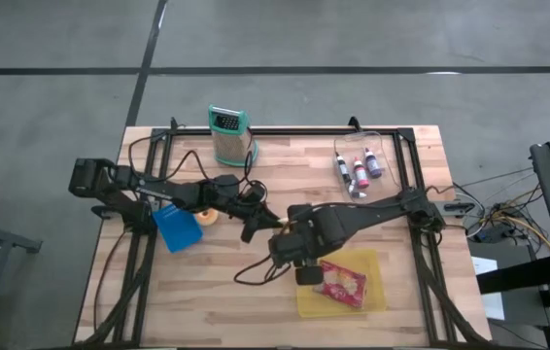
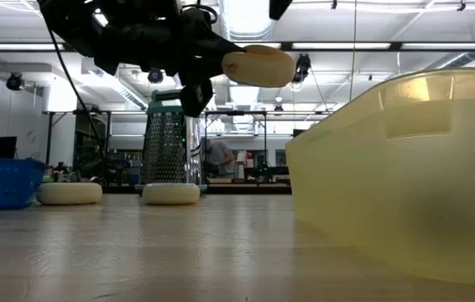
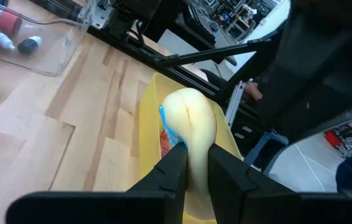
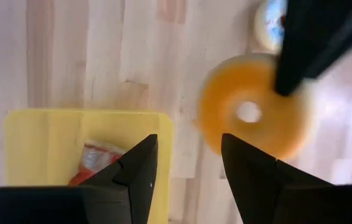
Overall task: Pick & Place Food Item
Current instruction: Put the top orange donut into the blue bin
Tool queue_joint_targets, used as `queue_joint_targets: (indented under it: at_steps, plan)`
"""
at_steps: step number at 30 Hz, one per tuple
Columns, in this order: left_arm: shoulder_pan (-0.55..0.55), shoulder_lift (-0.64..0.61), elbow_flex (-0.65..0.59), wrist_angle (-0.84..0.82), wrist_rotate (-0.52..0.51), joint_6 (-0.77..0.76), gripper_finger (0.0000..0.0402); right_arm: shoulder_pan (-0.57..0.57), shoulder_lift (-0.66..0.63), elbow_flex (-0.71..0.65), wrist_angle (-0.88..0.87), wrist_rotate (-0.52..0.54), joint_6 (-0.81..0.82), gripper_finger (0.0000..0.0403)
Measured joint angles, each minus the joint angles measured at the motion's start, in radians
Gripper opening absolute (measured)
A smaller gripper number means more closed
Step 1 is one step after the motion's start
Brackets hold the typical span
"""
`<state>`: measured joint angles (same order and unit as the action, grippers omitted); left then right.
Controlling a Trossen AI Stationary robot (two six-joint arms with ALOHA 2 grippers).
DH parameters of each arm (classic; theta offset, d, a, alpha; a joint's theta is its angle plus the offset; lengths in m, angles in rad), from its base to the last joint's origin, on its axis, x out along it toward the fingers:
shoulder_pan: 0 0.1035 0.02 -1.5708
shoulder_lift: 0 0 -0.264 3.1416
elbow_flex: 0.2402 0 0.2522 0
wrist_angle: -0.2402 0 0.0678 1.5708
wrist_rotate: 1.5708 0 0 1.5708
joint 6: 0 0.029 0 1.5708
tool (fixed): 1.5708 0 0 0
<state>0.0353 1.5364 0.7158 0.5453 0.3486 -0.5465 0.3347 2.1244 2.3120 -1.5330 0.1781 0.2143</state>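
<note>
My left gripper (image 1: 273,226) is shut on a round pale-yellow food piece (image 3: 191,115), high above the table next to the yellow tray (image 1: 377,292). The piece also shows in the low view (image 2: 258,65), and as a blurred orange ring with a hole in the right wrist view (image 4: 250,112). The tray holds a red packet (image 1: 341,282). My right gripper (image 4: 188,149) is open and empty, and hangs over the tray's left edge (image 1: 304,272). My left gripper pinches the food piece by its near rim (image 3: 193,142) between its two fingers (image 3: 171,163). The fingers come from the table's left. The piece sticks out past the fingertips, lifted clear of the table and the tray.
A blue basket (image 1: 176,229) and a small round piece (image 1: 207,216) lie under the left arm. A metal grater (image 1: 228,136) stands at the far edge. A clear box with small bottles (image 1: 358,167) stands at the far right. Two pale discs (image 2: 70,193) (image 2: 170,193) rest on the table.
</note>
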Motion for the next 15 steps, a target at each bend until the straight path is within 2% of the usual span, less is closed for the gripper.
queue_joint_targets:
  at_steps: [7,15]
  plan:
    - [0.0,-0.003,-0.001,0.0,0.012,0.001,0.0058,-0.001,-0.065,-0.012,0.0,0.158,0.034,0.0173]
    - [0.0,-0.003,-0.001,0.0,0.015,0.026,0.0058,0.002,-0.154,-0.099,0.012,0.215,0.037,0.0171]
